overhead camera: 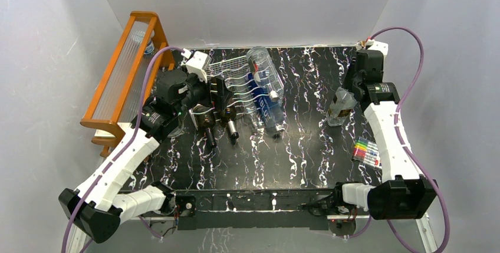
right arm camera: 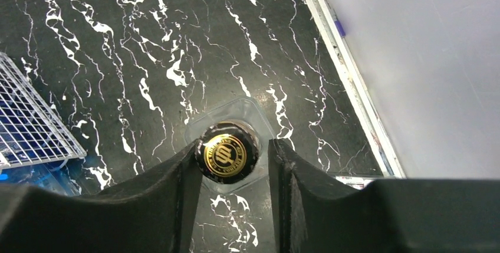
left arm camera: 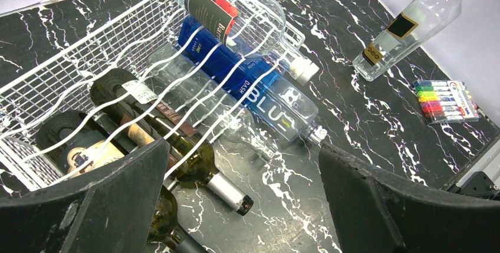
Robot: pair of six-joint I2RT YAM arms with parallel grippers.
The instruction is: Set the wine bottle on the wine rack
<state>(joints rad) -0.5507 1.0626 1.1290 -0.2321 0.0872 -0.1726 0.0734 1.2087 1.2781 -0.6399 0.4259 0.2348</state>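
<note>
The wine bottle (overhead camera: 341, 107) is clear glass with a black and gold cap (right arm camera: 228, 154). It stands upright on the black marble table, right of centre, and also shows in the left wrist view (left arm camera: 407, 29). My right gripper (right arm camera: 236, 145) reaches down over its top (overhead camera: 349, 95). The jaws are narrowed around the cap: the left pad touches it and a thin gap shows on the right. The wine rack (overhead camera: 233, 67) (left arm camera: 76, 58) lies flat at the back left and carries several bottles. My left gripper (left arm camera: 242, 150) hovers wide open over the rack's left end (overhead camera: 219, 101), holding nothing.
On the rack lie dark green bottles (left arm camera: 177, 147), a blue bottle (left arm camera: 265, 94) and a clear labelled one (left arm camera: 230, 5), necks pointing toward me. An orange wooden shelf (overhead camera: 121, 76) stands along the left wall. A pack of markers (overhead camera: 367, 153) lies near the right arm.
</note>
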